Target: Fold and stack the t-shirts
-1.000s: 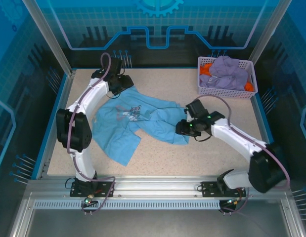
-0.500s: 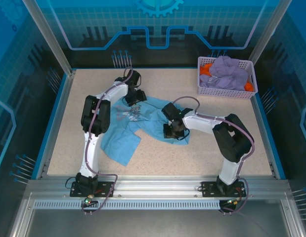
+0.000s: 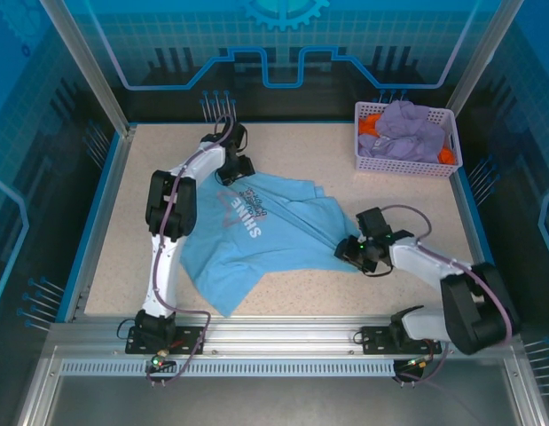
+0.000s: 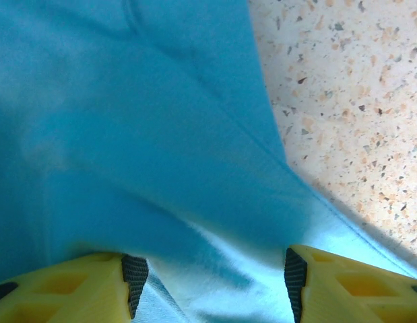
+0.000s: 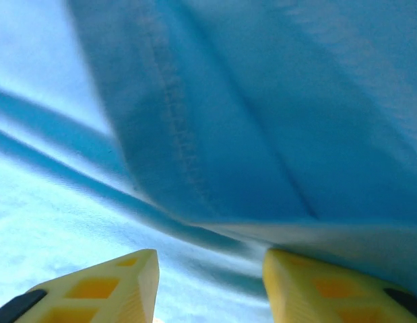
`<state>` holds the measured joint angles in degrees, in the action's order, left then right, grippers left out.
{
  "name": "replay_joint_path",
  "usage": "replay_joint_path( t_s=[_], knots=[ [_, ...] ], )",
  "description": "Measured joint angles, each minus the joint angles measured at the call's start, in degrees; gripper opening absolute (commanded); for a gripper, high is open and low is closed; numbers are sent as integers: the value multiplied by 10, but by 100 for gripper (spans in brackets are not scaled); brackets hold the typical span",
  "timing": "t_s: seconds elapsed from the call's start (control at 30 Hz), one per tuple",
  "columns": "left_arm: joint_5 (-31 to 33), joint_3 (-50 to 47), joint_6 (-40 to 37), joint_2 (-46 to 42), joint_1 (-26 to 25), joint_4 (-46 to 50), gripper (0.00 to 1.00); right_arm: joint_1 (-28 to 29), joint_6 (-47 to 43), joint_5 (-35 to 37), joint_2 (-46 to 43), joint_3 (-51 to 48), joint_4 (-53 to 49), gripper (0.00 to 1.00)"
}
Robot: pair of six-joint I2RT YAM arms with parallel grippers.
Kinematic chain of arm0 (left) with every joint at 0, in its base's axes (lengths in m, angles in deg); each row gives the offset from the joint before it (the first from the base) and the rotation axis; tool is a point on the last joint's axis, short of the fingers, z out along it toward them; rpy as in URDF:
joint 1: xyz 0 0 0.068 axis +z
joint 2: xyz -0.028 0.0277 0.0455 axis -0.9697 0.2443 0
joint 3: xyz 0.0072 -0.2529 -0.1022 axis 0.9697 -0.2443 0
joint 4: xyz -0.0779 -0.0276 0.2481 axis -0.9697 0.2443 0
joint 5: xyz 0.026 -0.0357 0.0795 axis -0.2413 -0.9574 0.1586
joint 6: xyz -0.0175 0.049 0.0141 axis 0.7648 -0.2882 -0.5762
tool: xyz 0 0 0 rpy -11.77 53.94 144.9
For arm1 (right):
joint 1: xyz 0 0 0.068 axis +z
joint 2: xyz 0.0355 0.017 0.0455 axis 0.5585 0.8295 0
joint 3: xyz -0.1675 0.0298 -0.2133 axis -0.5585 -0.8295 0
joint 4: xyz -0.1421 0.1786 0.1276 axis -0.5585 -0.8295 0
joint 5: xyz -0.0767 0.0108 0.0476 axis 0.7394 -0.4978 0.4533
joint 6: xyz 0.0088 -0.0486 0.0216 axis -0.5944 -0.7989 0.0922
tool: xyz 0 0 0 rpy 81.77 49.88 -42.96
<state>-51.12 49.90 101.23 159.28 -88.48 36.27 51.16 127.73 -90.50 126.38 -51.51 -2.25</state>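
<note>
The light blue t-shirt lay spread on the bench between the two end effectors, chest side up. Its white and pink lettering sat just on the near side of the left end effector. That end effector was at the shirt's far edge; the right end effector was at the opposite edge, where the cloth drew into a narrow fold. From above, both sets of tips were hidden under the wrist housings.

In the left wrist view the left end effector was spread, its yellow fingers cut off by the bottom edge. The blue cloth ran across the gap between them. Whether the pads touched the cloth could not be made out. Speckled bench showed beyond and to the right of the tips.

In the right wrist view the right end effector also stood parted, more narrowly. A stitched hem of the shirt passed just ahead of the gap, blurred by closeness. No pinch could be seen.

Well beyond the right end effector, at the far right corner, stood a mesh basket. A crumpled lavender t-shirt lay in it over an orange t-shirt, most of which was covered.
</note>
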Motion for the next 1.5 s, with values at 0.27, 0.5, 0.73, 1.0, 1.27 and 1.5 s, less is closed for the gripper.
replay_joint_path(
  t_s=[0.27,0.5,0.73,1.0,1.27,1.5],
  knots=[
    [-1,29,-12,6,22,25,81,-70,20,47,-224,-5,-109,64],
    [-5,38,-12,-36,15,40,88,-50,-18,36,-184,77,-120,56],
    [-15,-232,67,-316,-16,-75,68,51,-88,72,107,336,-143,45],
    [-40,-574,184,-448,-15,-191,65,60,-66,64,289,381,-100,43],
    [-53,-712,203,-516,-22,-179,63,63,-20,56,264,269,-66,47],
    [-35,-749,213,-565,-19,-157,64,66,23,56,195,182,-30,47]
  ],
)
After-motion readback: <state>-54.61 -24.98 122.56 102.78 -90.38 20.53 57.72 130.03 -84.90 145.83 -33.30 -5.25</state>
